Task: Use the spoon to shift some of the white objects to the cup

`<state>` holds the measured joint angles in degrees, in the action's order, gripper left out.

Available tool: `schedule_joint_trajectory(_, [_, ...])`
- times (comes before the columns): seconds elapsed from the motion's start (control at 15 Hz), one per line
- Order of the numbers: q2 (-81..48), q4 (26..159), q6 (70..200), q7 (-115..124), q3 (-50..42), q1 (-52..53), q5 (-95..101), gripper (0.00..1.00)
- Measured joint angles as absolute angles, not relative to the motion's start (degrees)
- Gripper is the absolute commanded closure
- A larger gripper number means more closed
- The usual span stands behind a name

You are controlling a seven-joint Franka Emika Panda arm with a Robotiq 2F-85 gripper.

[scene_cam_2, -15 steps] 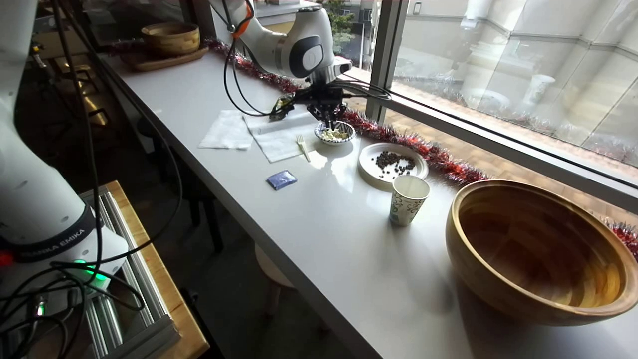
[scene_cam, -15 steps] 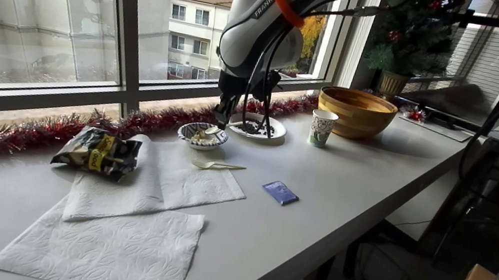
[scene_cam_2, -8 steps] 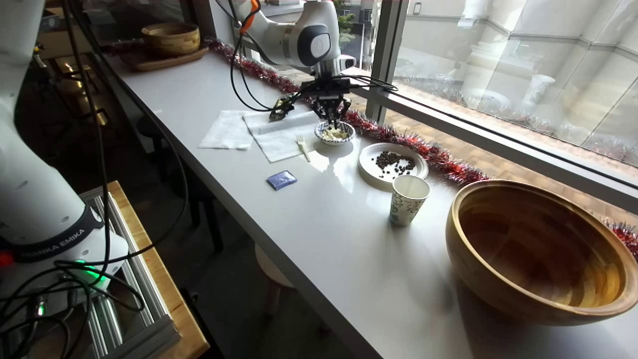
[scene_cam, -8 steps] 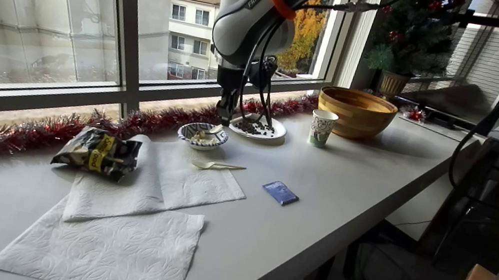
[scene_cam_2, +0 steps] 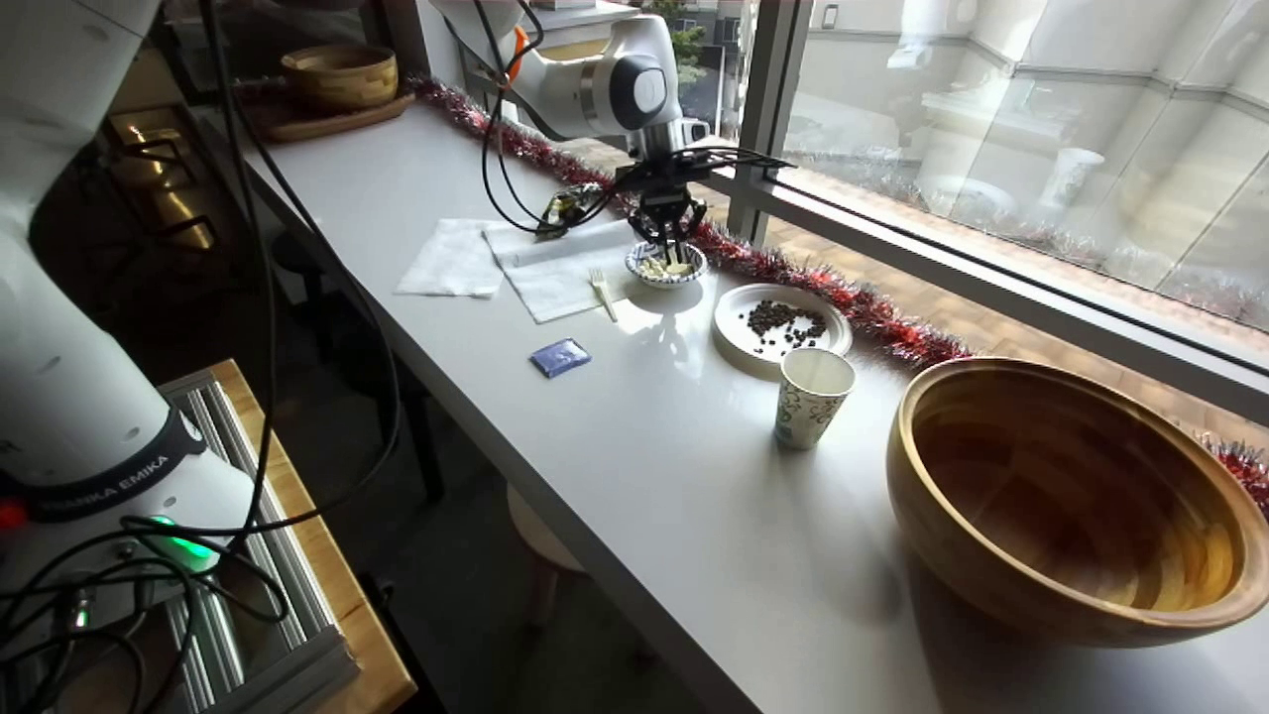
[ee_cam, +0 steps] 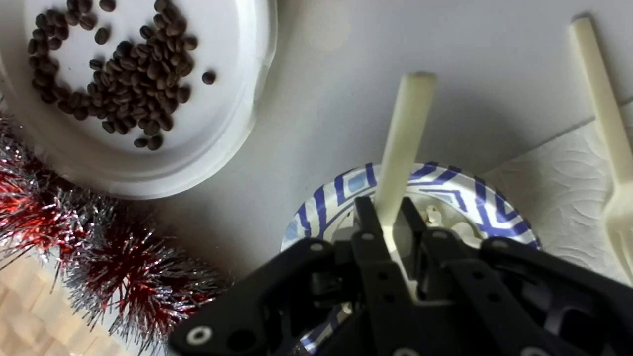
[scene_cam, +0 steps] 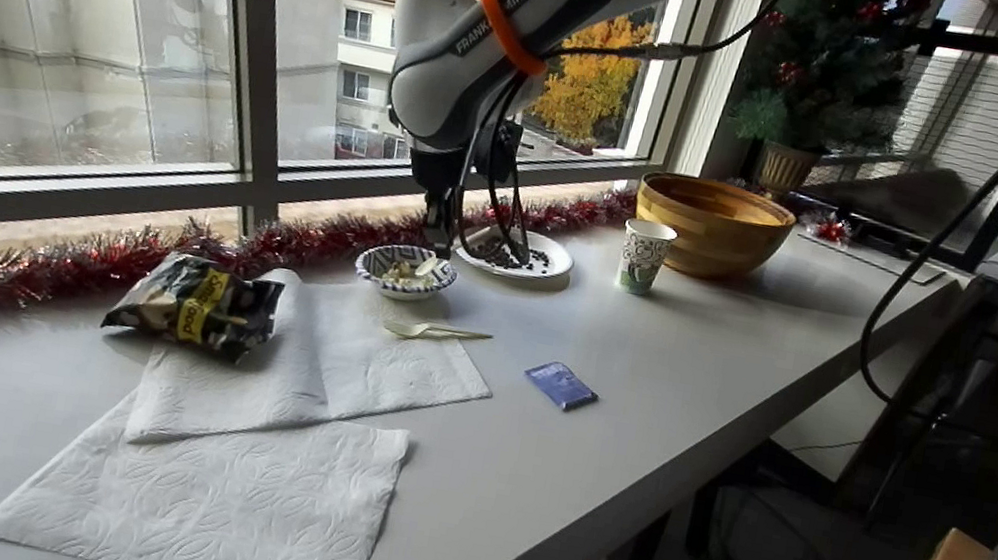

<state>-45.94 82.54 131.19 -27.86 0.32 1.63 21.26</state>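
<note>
"So, which step is in hand?"

"I judge it is the scooping. In the wrist view's middle, the black two-fingered gripper (ee_cam: 388, 217) pinches the pale plastic spoon (ee_cam: 405, 129) by its handle. Small white bits (ee_cam: 433, 216) lie below, inside a blue-and-white patterned paper bowl (ee_cam: 356, 182). Whether the spoon carries any, I cannot tell."

"And what does the next move call for?"

"Probably, to fill the spoon, lift it level, and bring it above the swirl-printed white paper cup (scene_cam_2: 808, 412), upright, right of centre in an exterior view."

"Which edges must one respect?"

"Between bowl and cup lies a round white plate (ee_cam: 217, 128) of dark brown beans (ee_cam: 143, 79), upper left in the wrist view; red-and-silver tinsel (ee_cam: 123, 277) runs just beside it, lower left. More room seems to be away from the large window (scene_cam_2: 1051, 129). Going too far may strike the wide tan wooden bowl (scene_cam_2: 1071, 496), lower right in an exterior view, near the cup."
</note>
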Motion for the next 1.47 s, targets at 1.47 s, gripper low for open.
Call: schedule_joint_trajectory(1.47, [-52.43,70.89,113.8,-36.83,-1.64,6.87,30.89,0.97])
